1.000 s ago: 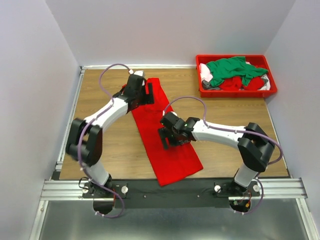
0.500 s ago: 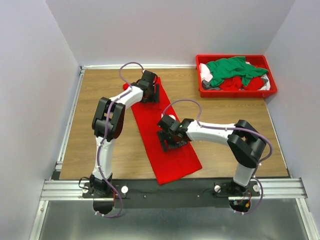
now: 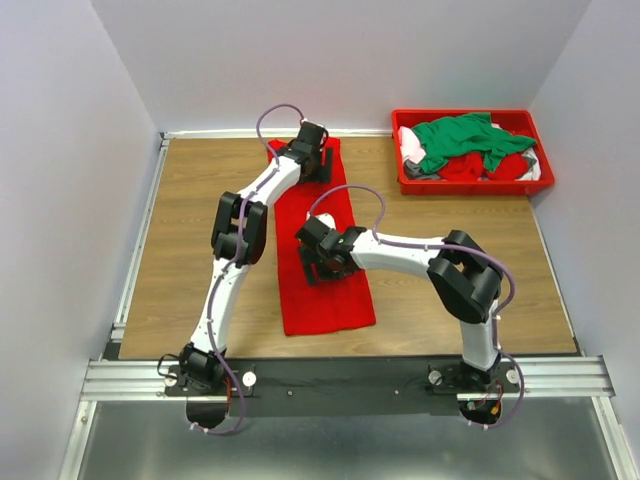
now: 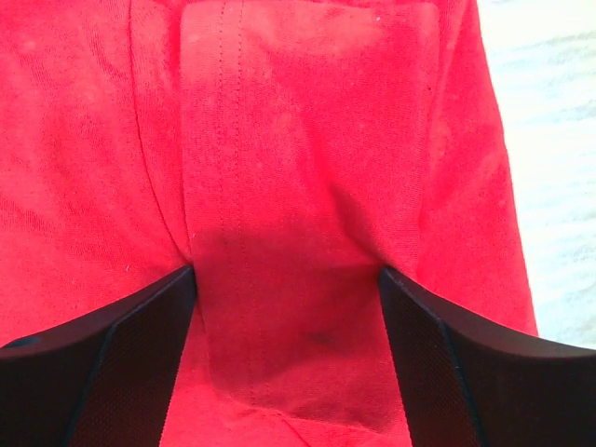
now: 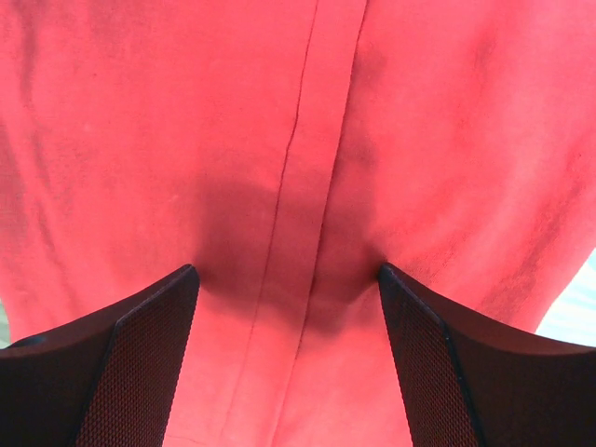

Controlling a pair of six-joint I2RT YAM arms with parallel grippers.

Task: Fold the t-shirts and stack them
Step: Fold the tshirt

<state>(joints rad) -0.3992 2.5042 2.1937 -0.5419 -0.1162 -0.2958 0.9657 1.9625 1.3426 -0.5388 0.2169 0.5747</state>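
The red t-shirt (image 3: 325,290) lies flat right under both my pincers, folded into a long strip on the worktop (image 3: 200,220). My left pincer (image 4: 287,279) is on the far end of the strip. My right pincer (image 5: 289,279) is on the middle part, nearer to me. Both are spread wide and pinch nothing. The black fingers (image 4: 112,363) push down on the cloth, with red cloth showing in the gap.

I think my job now is to get the strip straight and smooth, so I can fold it end to end. To do it well, I should press softly and not drag, or the cloth bunches up. A seam (image 5: 298,168) runs between my right fingers, and I can use it as a line to keep things straight. When I grab the far end, I must catch all the layers together. The right pincer can hold the middle down to make a neat bend.

More t-shirts wait in the red bin (image 3: 465,189), well off to the right of my right pincer and farther back, with a green t-shirt (image 3: 465,140) on top.

I see no words, tags or brand names anywhere.
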